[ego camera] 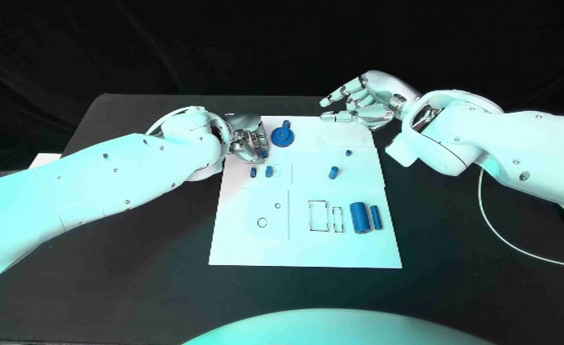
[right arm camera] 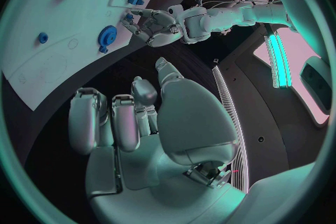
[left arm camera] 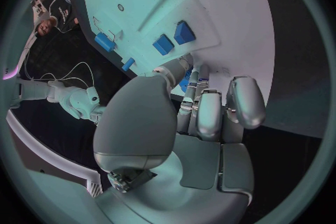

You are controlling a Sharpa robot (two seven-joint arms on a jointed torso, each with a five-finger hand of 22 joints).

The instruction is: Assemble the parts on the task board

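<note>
Head view shows the black bench (ego camera: 141,280) carrying the white rectangular task board (ego camera: 353,247). Two blue cylinders (ego camera: 367,218) lie side by side at its right edge; a blue toothed gear (ego camera: 282,135) sits near its far end. Left hand (ego camera: 244,143) rests fingers-down on the board's far left corner; whether it grips anything I cannot tell. Right hand (ego camera: 367,102) hovers beyond the far edge, fingers loosely spread, holding nothing.

Left hand (ego camera: 244,143) fingers' (left arm camera: 210,117) contact with task board (ego camera: 306,247) unclear.

Left arm extends inward from the left, its hand (ego camera: 244,145) lowered with fingers curled downward. Right hand (ego camera: 364,100) is raised, fingers spread and empty, forearm angled back to the right.
</note>
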